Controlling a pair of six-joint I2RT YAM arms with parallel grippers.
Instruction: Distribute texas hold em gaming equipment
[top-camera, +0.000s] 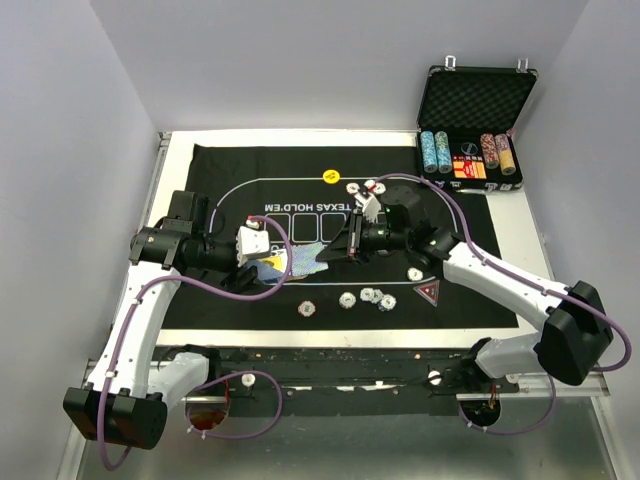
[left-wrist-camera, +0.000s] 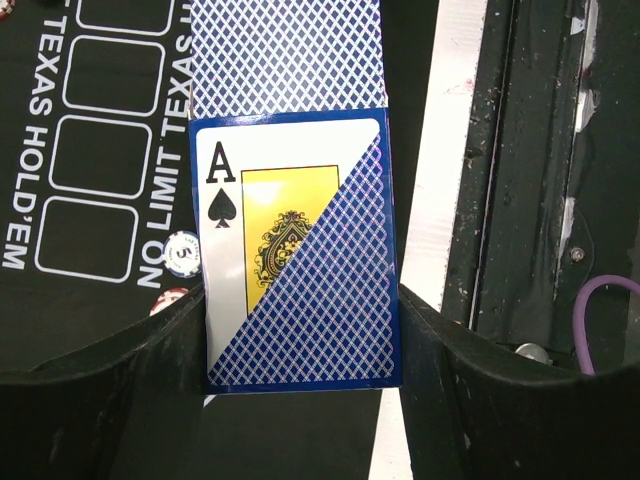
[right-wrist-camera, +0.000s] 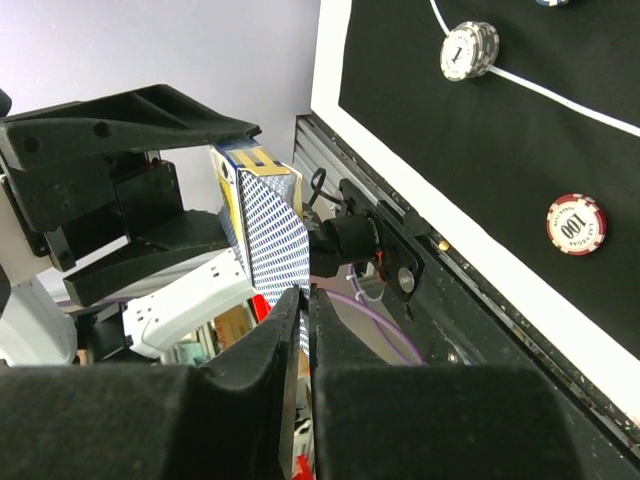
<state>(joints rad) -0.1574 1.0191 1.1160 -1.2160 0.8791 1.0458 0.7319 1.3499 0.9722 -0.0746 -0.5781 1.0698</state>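
Pinching a stack of blue-backed playing cards (left-wrist-camera: 290, 250) between its pressed-in fingers, the left gripper (left-wrist-camera: 300, 300) is held above the near-left part of the black felt mat with white lettering (top-camera: 250, 165). An ace-of-spades face is shown on the stack's front. The cards' far edge is nipped between the almost closed fingers of the right gripper (right-wrist-camera: 305, 300), so the two tools are brought together over the mat's middle. Small round striped poker chips (top-camera: 346, 299) are scattered along the mat's near side, with a dark red triangular marker (top-camera: 428, 293) near them. A yellow round button (top-camera: 329, 176) is seen at the mat's far edge. More chips are stacked in the open black foam-lined metal case (top-camera: 475, 100) at the far right.
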